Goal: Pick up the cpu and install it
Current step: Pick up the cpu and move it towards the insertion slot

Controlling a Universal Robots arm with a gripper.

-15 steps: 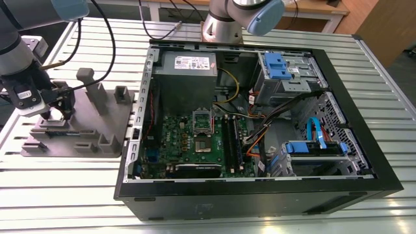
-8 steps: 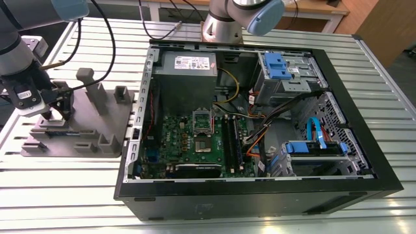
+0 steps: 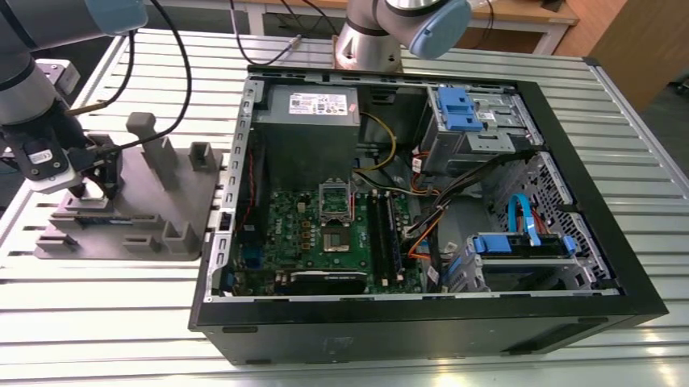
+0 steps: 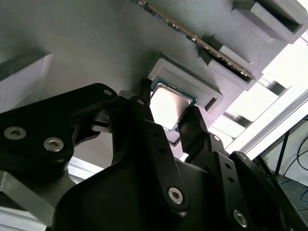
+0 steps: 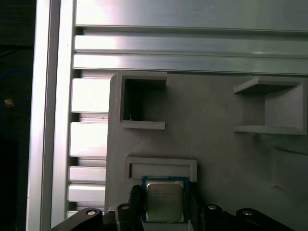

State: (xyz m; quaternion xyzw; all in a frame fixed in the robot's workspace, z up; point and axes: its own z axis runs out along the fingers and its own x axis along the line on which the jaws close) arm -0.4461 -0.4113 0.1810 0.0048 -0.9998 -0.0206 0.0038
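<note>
Fingers [image 4: 195, 127] narrow, apparently pinching cpu [image 4: 168, 107] by opposite edges in grey tray pocket [image 5: 161, 166]; good grip needs centring, chip level.

We see the arm [image 3: 22, 72] reaching in from the exterior view's left, its gripper [image 3: 95, 190] low over a grey fixture block [image 3: 161, 205] that sits on the slatted metal table [image 3: 108, 322]. Just beside the block, toward the exterior view's right, lies an open computer case [image 3: 431, 322]. Inside it we make out the green motherboard [image 3: 306, 242], a grey power supply [image 3: 312, 105] and blue drive brackets [image 3: 457, 109]. The arm's base [image 3: 372, 44] stands behind the case.
</note>
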